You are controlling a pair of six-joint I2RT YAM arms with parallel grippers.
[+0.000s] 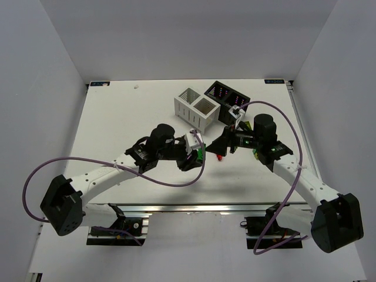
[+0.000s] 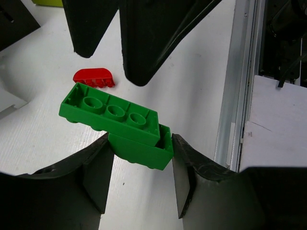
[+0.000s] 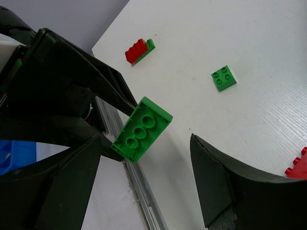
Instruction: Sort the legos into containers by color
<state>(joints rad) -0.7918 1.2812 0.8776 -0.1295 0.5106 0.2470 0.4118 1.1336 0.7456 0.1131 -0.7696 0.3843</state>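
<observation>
My left gripper (image 1: 198, 156) is shut on a green lego (image 2: 139, 146) joined to a longer green lego (image 2: 112, 112), held above the table with the hollow underside up. The pair also shows in the right wrist view (image 3: 142, 129). My right gripper (image 1: 226, 144) is open and empty just right of it, its fingers (image 2: 151, 43) facing the green pair; it also shows in its own wrist view (image 3: 144, 187). A red lego (image 2: 94, 77) lies on the table below them (image 1: 220, 157). The white bin (image 1: 197, 108) and black bin (image 1: 228, 98) stand at the back.
A small green square lego (image 3: 223, 78), a red-and-green stacked pair (image 3: 140, 50) and another red lego (image 3: 300, 167) lie on the white table. The metal rail of the table's front edge (image 2: 235, 96) is close. A yellow-green piece (image 2: 48, 2) lies further off.
</observation>
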